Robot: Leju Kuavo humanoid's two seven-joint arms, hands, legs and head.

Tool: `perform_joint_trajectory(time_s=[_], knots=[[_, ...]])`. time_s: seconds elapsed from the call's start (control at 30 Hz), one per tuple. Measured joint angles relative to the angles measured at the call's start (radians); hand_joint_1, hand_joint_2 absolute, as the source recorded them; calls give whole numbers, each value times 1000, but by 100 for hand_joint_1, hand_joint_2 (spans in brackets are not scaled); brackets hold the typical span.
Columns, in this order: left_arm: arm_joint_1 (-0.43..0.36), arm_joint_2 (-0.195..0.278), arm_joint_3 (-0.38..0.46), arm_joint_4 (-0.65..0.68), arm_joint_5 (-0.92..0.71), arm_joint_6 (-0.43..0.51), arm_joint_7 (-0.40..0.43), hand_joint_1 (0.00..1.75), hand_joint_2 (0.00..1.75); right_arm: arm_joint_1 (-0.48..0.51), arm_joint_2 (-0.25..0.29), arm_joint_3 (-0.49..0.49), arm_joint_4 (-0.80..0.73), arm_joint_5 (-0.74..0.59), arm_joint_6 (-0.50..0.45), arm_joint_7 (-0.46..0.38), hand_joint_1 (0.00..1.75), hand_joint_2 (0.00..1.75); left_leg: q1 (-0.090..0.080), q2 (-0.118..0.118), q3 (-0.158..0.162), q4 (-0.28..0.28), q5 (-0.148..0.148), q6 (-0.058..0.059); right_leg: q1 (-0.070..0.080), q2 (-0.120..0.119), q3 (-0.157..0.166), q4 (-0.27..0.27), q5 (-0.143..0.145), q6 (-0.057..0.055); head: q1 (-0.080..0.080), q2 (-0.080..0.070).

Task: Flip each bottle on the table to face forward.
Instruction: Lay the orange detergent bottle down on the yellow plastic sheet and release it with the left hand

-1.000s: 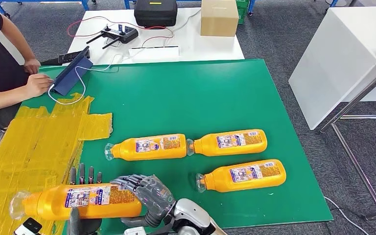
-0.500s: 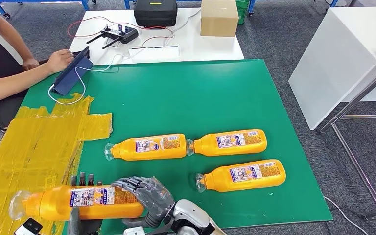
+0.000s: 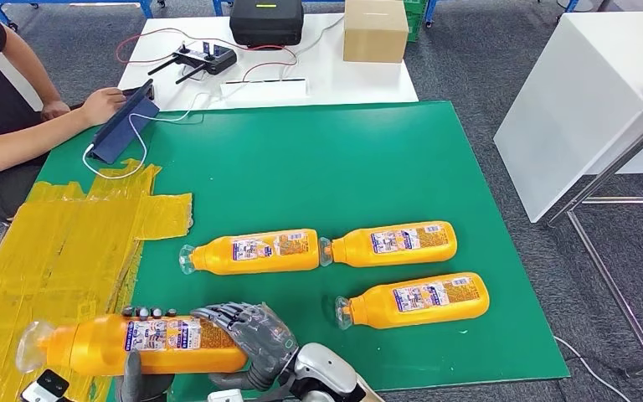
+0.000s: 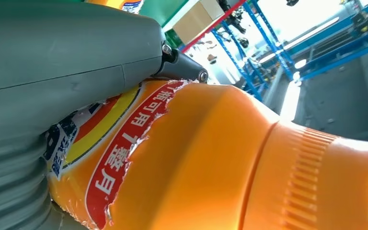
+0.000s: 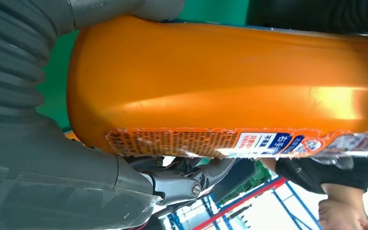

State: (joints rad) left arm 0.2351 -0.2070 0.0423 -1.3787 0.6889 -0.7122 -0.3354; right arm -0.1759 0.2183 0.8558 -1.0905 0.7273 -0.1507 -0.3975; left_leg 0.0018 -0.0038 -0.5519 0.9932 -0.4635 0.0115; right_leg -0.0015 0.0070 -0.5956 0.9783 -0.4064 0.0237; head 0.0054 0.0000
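Orange plastic marks every bottle here. The held bottle (image 3: 134, 345) lies sideways at the near left corner of the green mat (image 3: 318, 167), over the edge of the yellow tape patch (image 3: 59, 251), its clear-wrapped cap pointing left and its label facing up. Both robot hands grasp it: the left hand (image 3: 144, 381) wraps it from below near the middle, dark fingertips (image 3: 146, 312) showing over the far side, and the right hand (image 3: 251, 333) clasps the bottle's base end. In the left wrist view the bottle (image 4: 230, 158) presses against the grey thumb, and in the right wrist view its orange body (image 5: 220, 76) sits against the ribbed cover.

Three more bottles lie flat on the mat, labels up, caps to the left. The left far bottle (image 3: 255, 251) and the right far bottle (image 3: 393, 244) lie end to end, touching or nearly so. The near right bottle (image 3: 419, 300) rests just in front of them.

At the far left a person's hand (image 3: 105, 102) rests at a dark tablet (image 3: 126, 124). Behind the mat, a white table (image 3: 318, 79) carries a cardboard box (image 3: 375, 29), a black case (image 3: 266, 21) and a controller (image 3: 205, 59).
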Motion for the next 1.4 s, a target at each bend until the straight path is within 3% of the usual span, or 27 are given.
perform_joint_trajectory(time_s=[0.13, 0.17, 0.23, 0.27, 0.3, 0.37, 0.5, 0.7, 0.77, 0.83, 0.97, 1.1, 1.23, 1.4], knots=[[-5, -2, 22, -42, -74, 29, -18, 175, 175, 4, -4, -10, -20, -2, -10, 8, 174, 175, 0, 0, 0, 0, 0, 0, 0, 0, 0, 0, 0, 0, 0, 0], [-6, -2, 28, -53, -94, 37, -22, 175, 175, 5, -5, -15, -29, -3, -12, 10, 156, 175, 0, 0, 0, 0, 0, 0, 0, 0, 0, 0, 0, 0, 0, 0], [-7, -3, 44, -77, -150, 63, -41, 175, 175, 7, -7, -26, -48, -4, -19, 17, 69, 175, 0, 0, 0, 0, 0, 0, 0, 0, 0, 0, 0, 0, 0, 0], [-8, -3, 52, -91, -193, 85, -59, 175, 175, 7, -9, -32, -58, -3, -23, 25, 26, 131, 0, 0, 0, 0, 0, 0, 0, 0, 0, 0, 0, 0, 0, 0], [-10, -4, 61, -105, -246, 113, -82, 175, 175, 6, -11, -39, -67, -2, -29, 36, 0, 87, 0, 0, 0, 0, 0, 0, 0, 0, 0, 0, 0, 0, 0, 0], [-21, -3, 88, -139, -392, 215, -146, 175, 175, 0, -21, -58, -85, 2, -41, 73, 0, 0, 0, -1, 0, 0, 0, 0, 0, 0, 0, 0, 0, 0, 0, 0], [-71, 14, 159, -202, -755, 522, -255, 175, 175, -58, -63, -121, -110, -34, -22, 143, 0, 0, 0, -1, 0, 0, 2, 0, 0, 0, 1, 0, 1, 0, 0, 0], [-113, 27, 193, -242, -821, 584, -268, 175, 175, -104, -94, -168, -131, -51, -6, 150, 0, 0, 0, -1, 1, 0, 3, 0, 0, 0, 2, 1, 1, 0, 0, 0], [-118, 29, 196, -247, -853, 619, -275, 175, 175, -107, -98, -173, -134, -55, -6, 154, 0, 87, 0, -1, 0, 0, 2, 0, 0, 0, 1, 1, 1, 0, 0, 0], [-131, 35, 201, -249, -956, 728, -284, 175, 175, -123, -105, -179, -135, -69, -4, 166, 0, 175, 0, -1, -1, 0, 2, 0, 0, 0, 0, 1, 1, 0, 0, 0], [-188, 72, 217, -246, -1326, 1097, -248, 175, 175, -212, -138, -213, -134, -103, 37, 200, 0, 175, 0, -1, -1, 0, 3, 0, 0, 0, 0, 1, 2, 1, 0, 0], [-246, 133, 234, -210, -1672, 1333, -143, 175, 175, -313, -163, -238, -111, -115, 92, 224, 0, 175, 0, 0, 0, 0, 4, -1, 0, 0, 0, 1, 4, -1, 0, 0], [-283, 183, 232, -127, -2010, 1402, -4, 175, 175, -393, -171, -240, -51, -121, 121, 251, 0, 175, 0, 0, 0, 0, 5, -2, 0, 0, 0, 1, 4, -1, 0, 0], [-354, 243, 172, 45, -2196, 1376, 141, 175, 175, -496, -152, -229, 70, -130, 180, 307, 0, 175, 0, 0, -1, 0, 5, -2, 0, 0, -1, 1, 4, -1, 0, 0]])
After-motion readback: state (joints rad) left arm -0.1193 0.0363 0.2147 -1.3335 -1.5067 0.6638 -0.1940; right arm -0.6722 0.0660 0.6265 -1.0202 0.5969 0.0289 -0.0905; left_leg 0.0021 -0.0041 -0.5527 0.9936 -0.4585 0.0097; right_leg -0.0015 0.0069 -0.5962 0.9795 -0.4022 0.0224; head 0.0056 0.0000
